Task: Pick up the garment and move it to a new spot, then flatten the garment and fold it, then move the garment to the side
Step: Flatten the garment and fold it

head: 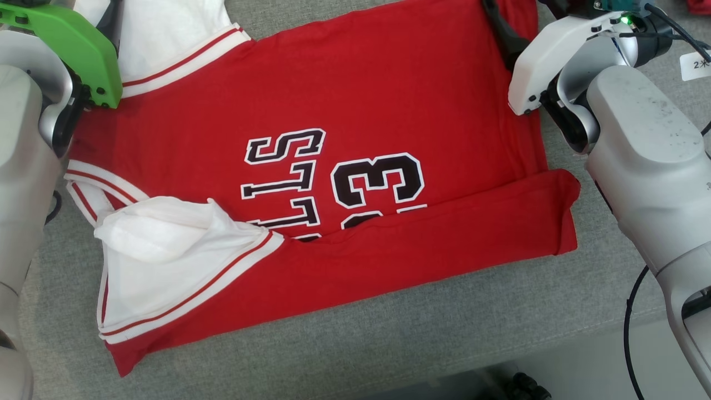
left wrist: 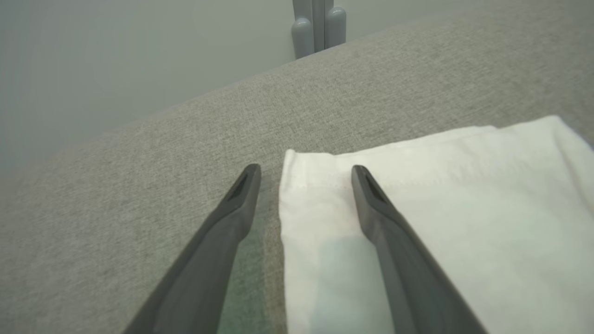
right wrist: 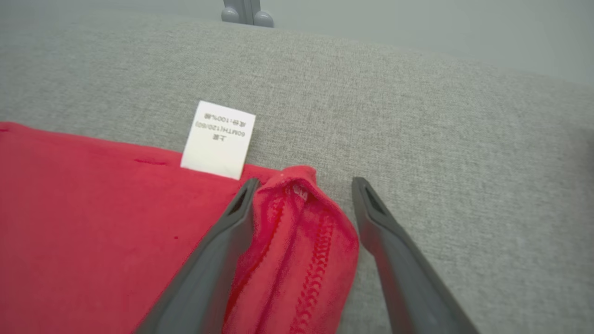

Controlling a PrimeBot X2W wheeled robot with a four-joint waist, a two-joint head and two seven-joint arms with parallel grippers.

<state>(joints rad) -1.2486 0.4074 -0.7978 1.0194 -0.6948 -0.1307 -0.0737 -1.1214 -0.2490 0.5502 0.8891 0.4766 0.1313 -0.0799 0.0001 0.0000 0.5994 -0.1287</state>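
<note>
Garment (head: 361, 100): we see a red sports top with white sleeves and black-and-white print. It lies flat on the grey table (head: 389, 339), in the middle of the head view.
Long axis: it runs across our front, from left to right.
Which way it points: neck and sleeves lie toward our left and the bottom hem toward our right. The print reads sideways from where we stand.
Fold: the near long edge is turned up over the front, and this band covers the lower part of the letters and the number.
Near sleeve (head: 166, 250): white and rumpled, lying on the red cloth at our near left.
Left gripper (left wrist: 306, 174): fingers spread wide, holding nothing. One finger is over the far sleeve (left wrist: 464, 208) and the other over bare table, with the sleeve's edge between them.
Right gripper (right wrist: 306, 185): fingers spread wide, holding nothing. A bunched red hem corner sits between them, unpinched, at the far right.
Tag (right wrist: 218, 139): small, white and printed, sticking out from the red edge onto the table, just beside that corner.
</note>
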